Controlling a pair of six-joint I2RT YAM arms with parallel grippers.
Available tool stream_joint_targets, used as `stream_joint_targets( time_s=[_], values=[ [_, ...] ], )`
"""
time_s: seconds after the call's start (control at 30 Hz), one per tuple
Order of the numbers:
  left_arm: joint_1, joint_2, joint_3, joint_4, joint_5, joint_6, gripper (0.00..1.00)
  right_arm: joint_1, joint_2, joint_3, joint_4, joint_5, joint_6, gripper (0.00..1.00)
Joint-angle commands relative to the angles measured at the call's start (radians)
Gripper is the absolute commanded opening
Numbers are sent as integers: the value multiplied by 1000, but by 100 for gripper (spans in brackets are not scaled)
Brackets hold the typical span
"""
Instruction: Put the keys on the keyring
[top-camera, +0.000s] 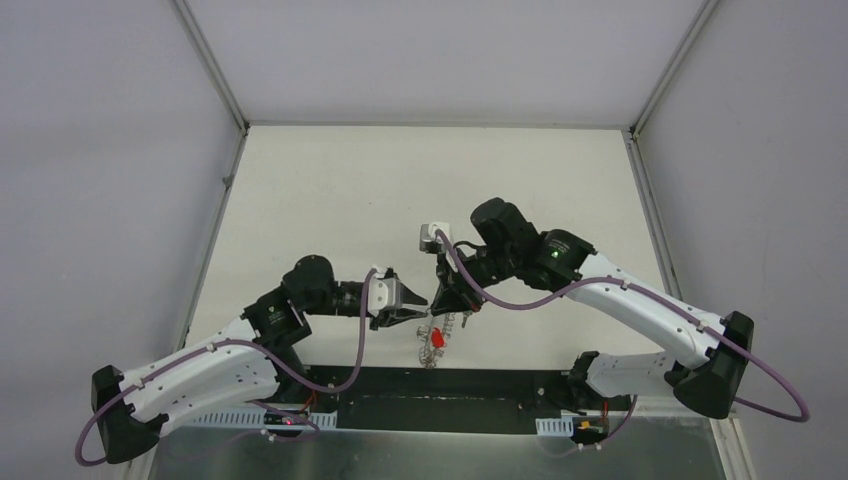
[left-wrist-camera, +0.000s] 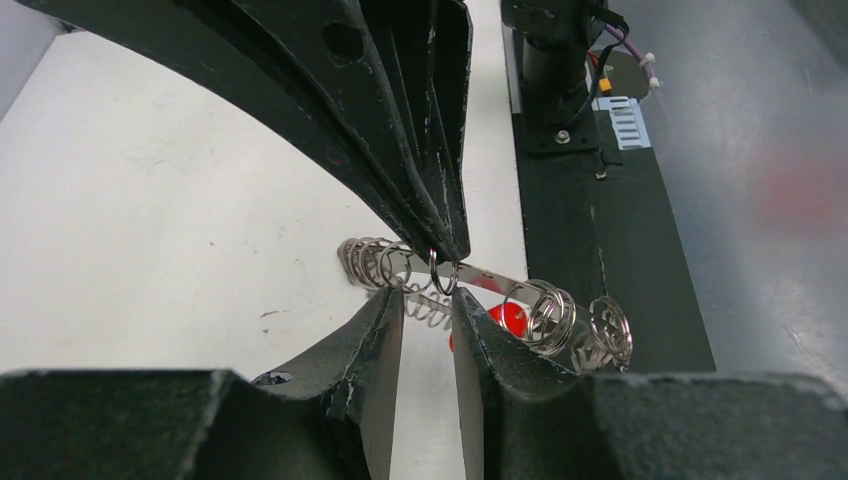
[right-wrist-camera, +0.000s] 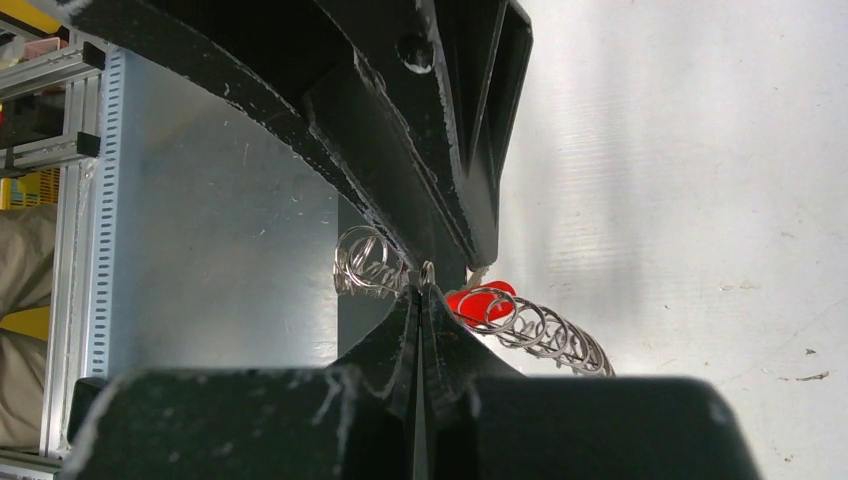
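The keyring (left-wrist-camera: 545, 312), a silvery band fringed with wire loops, hangs off the table between both grippers; it also shows in the top view (top-camera: 449, 324) and the right wrist view (right-wrist-camera: 545, 330). My right gripper (right-wrist-camera: 425, 290) is shut on one small loop of it, and shows in the top view (top-camera: 447, 303). My left gripper (left-wrist-camera: 428, 300) is open, its fingertips either side of that held loop, just under the band; it shows in the top view (top-camera: 420, 312). The keys' red head (left-wrist-camera: 510, 318) hangs behind the ring (right-wrist-camera: 478, 299) (top-camera: 437, 341). The silver key is hidden.
A small white camera mount sits on the right wrist. The black base strip (top-camera: 450, 385) and metal front edge lie below the grippers. Grey walls enclose the table on three sides.
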Motion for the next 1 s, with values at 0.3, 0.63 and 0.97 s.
stream_joint_targets(
  time_s=[0.3,0.63,0.97],
  values=[
    [-11,79,58,68,53,-81,26,0,7,64,52,-25,34,0],
    [-11,88,65,90,29,-140,20,2,19,66,40,-17,35,0],
    [-12,68,44,94,12,-157,0,0,-24,36,79,102,68,62]
  ],
)
